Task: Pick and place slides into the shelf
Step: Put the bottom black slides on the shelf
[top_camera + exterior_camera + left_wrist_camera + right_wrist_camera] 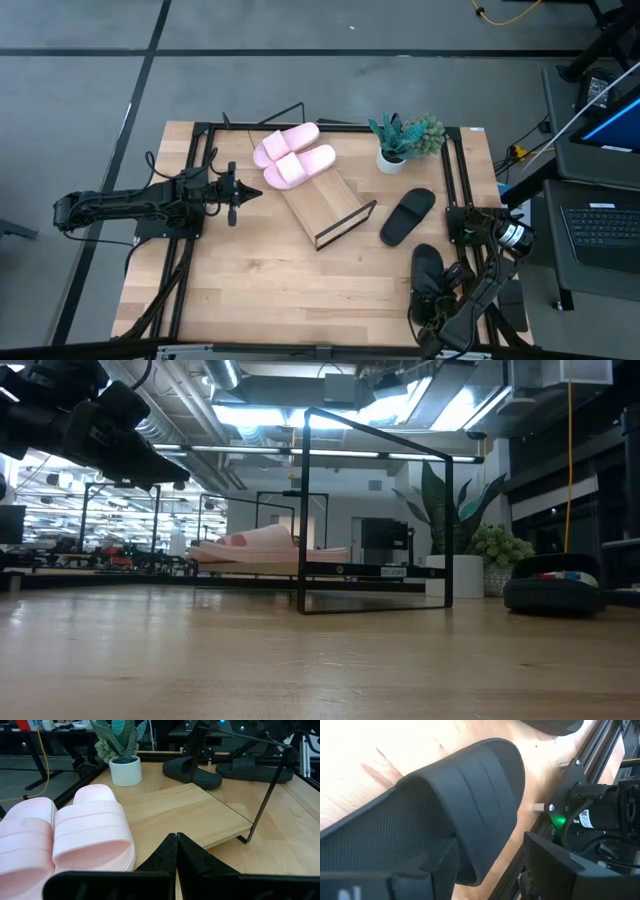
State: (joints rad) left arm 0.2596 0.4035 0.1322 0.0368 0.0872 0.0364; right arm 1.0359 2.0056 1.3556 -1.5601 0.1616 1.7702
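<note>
Two pale pink slides (295,155) lie side by side on the far end of the wood shelf (327,205); the left wrist view shows them (75,837) on its board (185,810). My left gripper (238,195) is shut and hovers left of the shelf, its tips (176,851) pointing at the board. One black slide (408,215) lies on the table right of the shelf. The second black slide (428,268) lies near the right edge. My right gripper (437,298) is open, with one finger over the footbed (395,835) and one outside the side wall. My right gripper (490,857) straddles the side wall of the second black slide just behind its strap (470,785), coming from the table's near side. The slide lies flat on the table. Bare wood shows between the outer finger (555,865) and the slide; whether the inner finger touches, I cannot tell.
A potted plant in a white pot (400,140) stands at the far edge, right of the shelf. The shelf's black wire frame (375,510) rises above the board. Black rails (455,180) run along the table's left and right sides. Bare wood lies at the near middle.
</note>
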